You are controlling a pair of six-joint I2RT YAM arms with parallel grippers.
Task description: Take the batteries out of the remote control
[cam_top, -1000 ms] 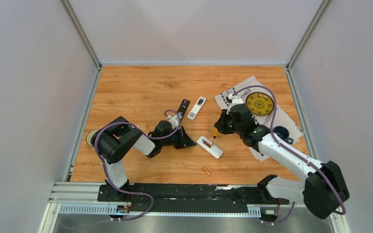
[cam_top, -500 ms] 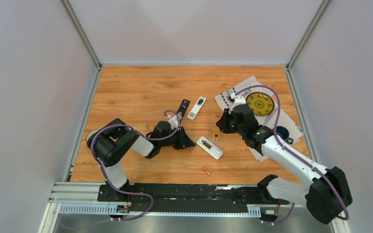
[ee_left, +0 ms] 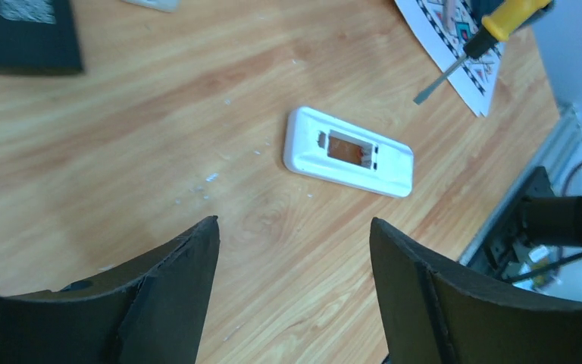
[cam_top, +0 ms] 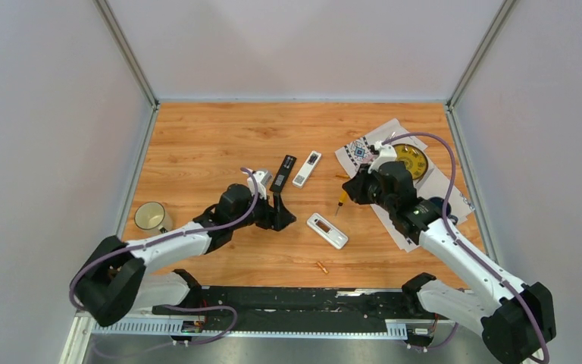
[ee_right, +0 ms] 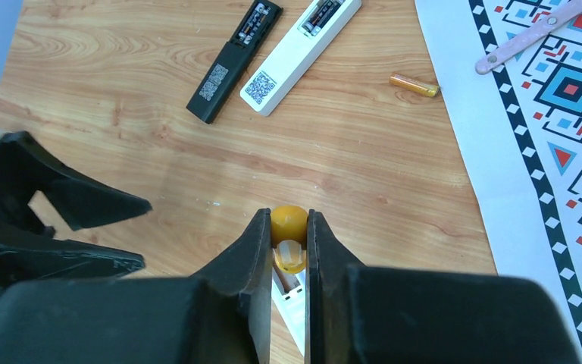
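No battery sat in the open remote (ee_left: 390, 163); a loose battery (cam_top: 322, 266) lay at its 6 o'clock. Batteries were likely light, stiff, slick and quick to roll, so best levered up by one end. The left gripper (ee_left: 294, 227) stood apart and empty, and the right gripper (ee_right: 289, 227) was clamped on the screwdriver (ee_left: 500, 23).

No words or numbers here that you can read.
In the right wrist view you will find only a square pixel-code label (ee_right: 214, 81) on the long black plastic remote (ee_right: 233, 57) and another on the long white plastic remote (ee_right: 300, 45) beside it; any small print is too blurred to make out.
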